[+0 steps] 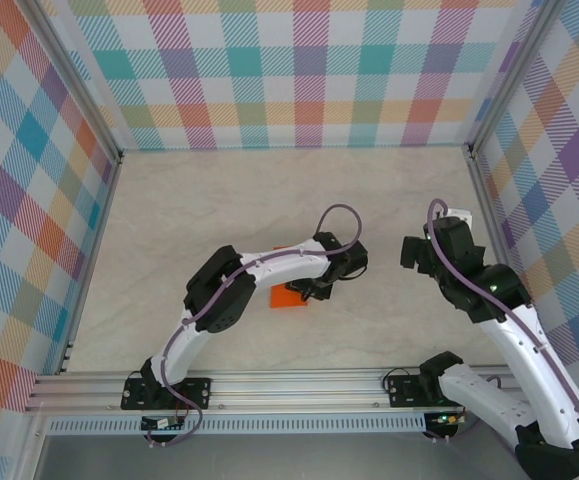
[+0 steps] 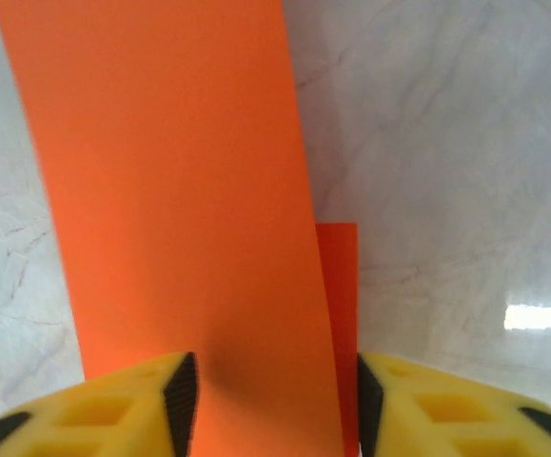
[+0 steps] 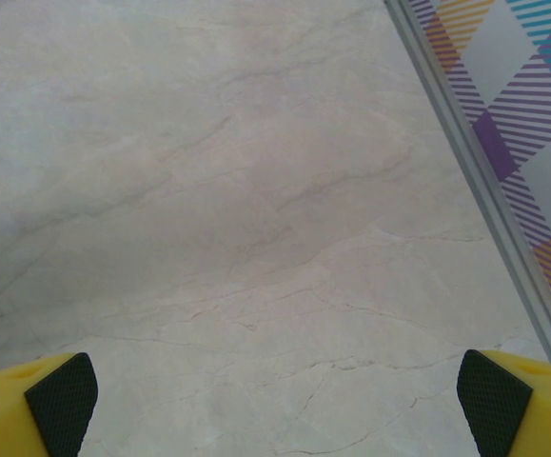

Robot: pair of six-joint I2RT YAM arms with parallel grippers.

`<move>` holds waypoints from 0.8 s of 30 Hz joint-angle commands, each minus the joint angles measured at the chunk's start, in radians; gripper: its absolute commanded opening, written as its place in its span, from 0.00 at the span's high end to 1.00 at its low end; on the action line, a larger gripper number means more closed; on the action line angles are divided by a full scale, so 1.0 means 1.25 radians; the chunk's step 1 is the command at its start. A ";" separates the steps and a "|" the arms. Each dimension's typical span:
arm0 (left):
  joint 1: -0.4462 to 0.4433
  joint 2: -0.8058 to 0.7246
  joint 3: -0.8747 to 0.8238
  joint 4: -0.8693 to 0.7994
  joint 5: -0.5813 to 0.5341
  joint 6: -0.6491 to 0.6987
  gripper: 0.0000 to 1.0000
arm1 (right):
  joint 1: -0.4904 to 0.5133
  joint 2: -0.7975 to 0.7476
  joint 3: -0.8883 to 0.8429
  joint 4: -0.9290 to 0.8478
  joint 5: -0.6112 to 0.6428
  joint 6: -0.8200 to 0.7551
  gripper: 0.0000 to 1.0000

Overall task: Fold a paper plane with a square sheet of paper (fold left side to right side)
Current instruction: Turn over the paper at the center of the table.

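The square sheet of paper (image 1: 288, 298) is bright orange and lies flat on the pale marbled bench (image 1: 219, 200). It sits about midway between the left and right edges and somewhat nearer the near edge than the far one. It is doubled over on itself. In the left wrist view a broad upper layer runs straight away from the camera, and a narrow strip of the lower layer (image 2: 338, 314) peeks out along its right side, ending short of the upper layer's far end.

The left tool (image 1: 309, 288) hangs low over the near end of the paper. Its yellow fingers (image 2: 175, 400) with black pads stand partly apart. The orange layers fill the gap between them, and the paper's left edge passes underneath the left finger, so the sheet is not clamped. Whether the pads touch the paper cannot be told.

The right tool (image 1: 415, 256) is toward the right edge of the bench, well apart from the paper. Its fingers (image 3: 61, 390) are spread wide over bare bench, with nothing between them. A metal strip (image 3: 465, 152) along the foot of the plaid wall (image 3: 541, 124) runs past on its right.
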 commanded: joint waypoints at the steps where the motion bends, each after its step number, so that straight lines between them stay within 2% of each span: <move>1: -0.006 -0.147 -0.063 0.080 0.039 0.038 0.36 | -0.003 0.013 -0.009 0.027 -0.065 -0.011 0.00; 3: 0.005 -0.221 -0.112 0.131 0.061 0.046 0.28 | -0.003 0.020 -0.014 0.048 -0.108 -0.013 0.00; 7: 0.066 -0.373 -0.236 0.249 0.138 0.054 0.21 | -0.002 0.043 -0.033 0.105 -0.223 0.008 0.00; 14: 0.303 -0.619 -0.570 0.536 0.384 0.015 0.12 | 0.003 0.206 -0.091 0.328 -0.604 0.067 0.00; 19: 0.442 -0.656 -0.725 0.743 0.571 -0.034 0.11 | 0.031 0.391 -0.100 0.493 -0.734 0.142 0.01; 24: 0.476 -0.589 -0.769 0.864 0.663 -0.056 0.11 | 0.059 0.563 -0.049 0.587 -0.787 0.173 0.03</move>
